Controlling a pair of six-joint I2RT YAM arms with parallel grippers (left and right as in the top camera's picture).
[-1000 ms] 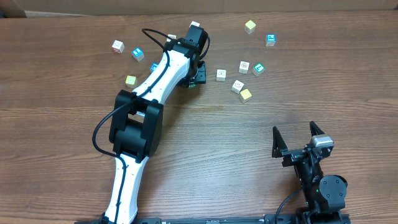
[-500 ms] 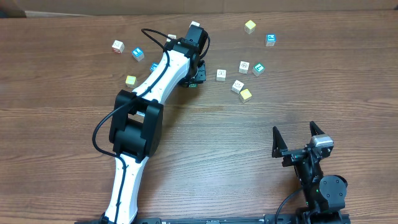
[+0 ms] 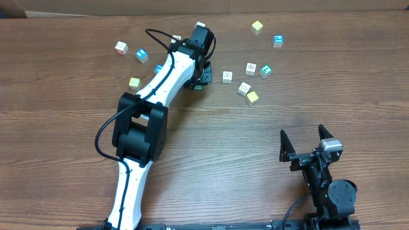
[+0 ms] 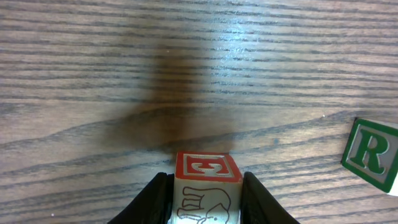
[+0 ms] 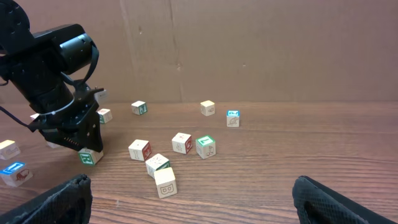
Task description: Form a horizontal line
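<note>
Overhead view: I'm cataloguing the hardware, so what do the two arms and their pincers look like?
The left arm has white shells between black joints, with a black cable looping alongside. The left pincer has smooth black fingers. The right arm is black, with a grey block at the wrist; the right pincer ends in two pointed black fingers.

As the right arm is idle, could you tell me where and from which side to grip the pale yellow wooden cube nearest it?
Probably come from above with the right gripper, pinching the pale yellow wooden cube on the two side faces not turned toward the white printed cube crowding its far-left side. It lies flat but skewed, so turn the wrist to match.
</note>
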